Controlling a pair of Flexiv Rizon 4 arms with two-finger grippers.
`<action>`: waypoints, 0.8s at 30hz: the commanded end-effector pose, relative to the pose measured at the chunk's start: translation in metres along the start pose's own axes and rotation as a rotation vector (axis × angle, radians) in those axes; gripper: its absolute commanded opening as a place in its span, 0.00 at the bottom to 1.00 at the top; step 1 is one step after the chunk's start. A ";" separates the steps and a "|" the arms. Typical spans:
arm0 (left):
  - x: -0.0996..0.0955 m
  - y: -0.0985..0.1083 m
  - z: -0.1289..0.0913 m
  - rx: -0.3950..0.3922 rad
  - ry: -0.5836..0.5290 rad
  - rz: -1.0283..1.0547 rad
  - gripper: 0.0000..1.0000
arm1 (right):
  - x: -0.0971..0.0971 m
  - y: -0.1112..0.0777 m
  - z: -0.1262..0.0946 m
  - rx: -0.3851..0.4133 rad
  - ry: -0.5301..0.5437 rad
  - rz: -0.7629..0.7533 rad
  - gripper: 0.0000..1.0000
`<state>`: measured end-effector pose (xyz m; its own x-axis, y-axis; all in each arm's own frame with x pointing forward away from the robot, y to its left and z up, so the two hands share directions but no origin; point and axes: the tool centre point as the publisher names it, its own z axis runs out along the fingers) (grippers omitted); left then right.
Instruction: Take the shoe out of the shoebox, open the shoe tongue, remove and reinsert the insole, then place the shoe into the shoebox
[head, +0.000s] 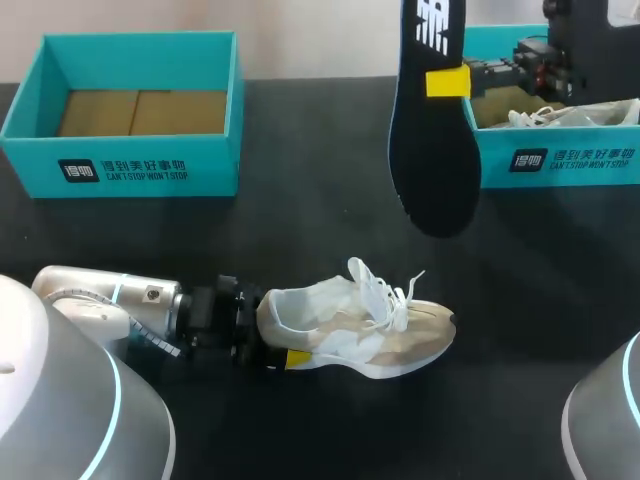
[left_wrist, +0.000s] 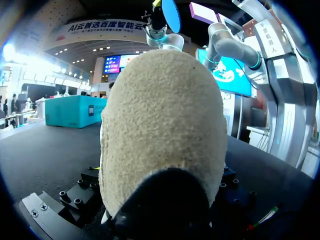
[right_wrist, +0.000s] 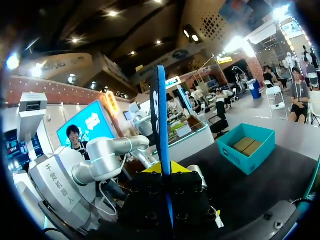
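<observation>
The empty shoebox (head: 120, 165) sits well off from the left gripper (head: 283, 338), whose fingers clench the heel of the shoe (head: 370, 335) lying on the table (head: 300, 230). The right gripper (head: 447, 83) pinches the dark insole (head: 435, 160) edgewise, its length jutting beyond the fingers. On reinsertion its limp toe could snag the laces (head: 385, 290) and buckle, I'd guess.

On your black bench (head: 320, 140) you have a teal shoebox (head: 125, 170) far left, a second shoebox (head: 590, 160) far right, and a shoe (head: 350, 330) lying nearer you.
</observation>
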<state>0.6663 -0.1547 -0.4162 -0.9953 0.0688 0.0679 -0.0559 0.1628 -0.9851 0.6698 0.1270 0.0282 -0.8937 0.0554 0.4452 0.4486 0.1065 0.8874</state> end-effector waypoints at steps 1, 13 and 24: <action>-0.001 0.002 0.000 0.000 -0.003 0.000 0.00 | 0.024 0.000 -0.021 -0.034 -0.017 0.023 0.00; -0.001 0.002 0.000 0.000 -0.003 0.000 0.00 | 0.055 -0.006 -0.058 -0.015 -0.098 0.064 0.00; -0.001 0.002 0.000 0.000 -0.003 0.000 0.00 | 0.055 -0.006 -0.058 -0.015 -0.098 0.064 0.00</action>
<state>0.6664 -0.1546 -0.4164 -0.9953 0.0685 0.0679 -0.0560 0.1629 -0.9850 0.6189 0.0712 0.0554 -0.8593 0.1554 0.4873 0.5033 0.0868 0.8597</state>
